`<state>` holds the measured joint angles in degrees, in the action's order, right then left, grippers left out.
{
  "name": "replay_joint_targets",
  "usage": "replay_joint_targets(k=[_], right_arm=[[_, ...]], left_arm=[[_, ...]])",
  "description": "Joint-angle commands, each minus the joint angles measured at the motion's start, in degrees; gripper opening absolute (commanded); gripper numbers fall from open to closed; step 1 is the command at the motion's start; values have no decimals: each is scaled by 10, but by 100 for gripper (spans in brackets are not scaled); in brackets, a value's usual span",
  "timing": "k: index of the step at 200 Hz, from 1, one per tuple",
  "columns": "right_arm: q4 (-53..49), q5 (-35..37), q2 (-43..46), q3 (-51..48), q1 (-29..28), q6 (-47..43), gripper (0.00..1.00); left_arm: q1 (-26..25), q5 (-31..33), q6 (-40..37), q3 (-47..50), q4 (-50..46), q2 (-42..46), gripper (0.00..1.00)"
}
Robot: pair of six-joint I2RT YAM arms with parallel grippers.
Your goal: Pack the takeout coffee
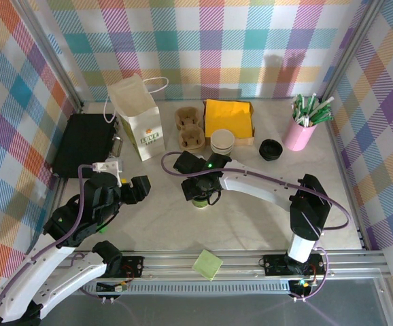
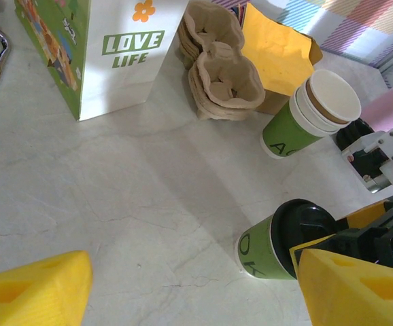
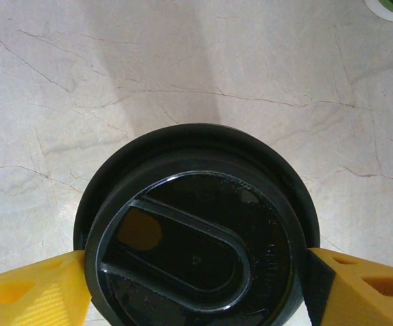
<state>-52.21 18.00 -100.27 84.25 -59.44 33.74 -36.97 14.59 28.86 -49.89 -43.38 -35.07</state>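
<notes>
Takeout coffee (image 2: 258, 252), clenched lid-high by the right claw (image 3: 196, 288) with the left claw (image 2: 193, 292) released at its nine o'clock, could be dropped if the lid (image 3: 195, 248) is pulled loose.

Takeout coffee (image 1: 200, 202) mostly under right claw (image 1: 197, 191), bag (image 2: 125, 75) top cropped

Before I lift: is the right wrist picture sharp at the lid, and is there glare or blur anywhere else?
Right wrist: the lid is sharp with mild sheen, no glare; the yellow fingers flanking it are blurred. Left wrist: the bag lettering and coffee cup are crisp, the near fingers blurred, a soft shadow crosses the table. Top: even light, nothing washed out.
</notes>
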Motion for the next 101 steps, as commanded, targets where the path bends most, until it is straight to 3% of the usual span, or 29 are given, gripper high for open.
replay_joint_targets(k=[1,101], right_arm=[[-26,3,-14,15,-5,-5,79],[-30,-3,-25,14,-5,-17,75]], left_arm=[[5,-1,-1,7,8,1,79],[5,0,0,13,12,2,79]])
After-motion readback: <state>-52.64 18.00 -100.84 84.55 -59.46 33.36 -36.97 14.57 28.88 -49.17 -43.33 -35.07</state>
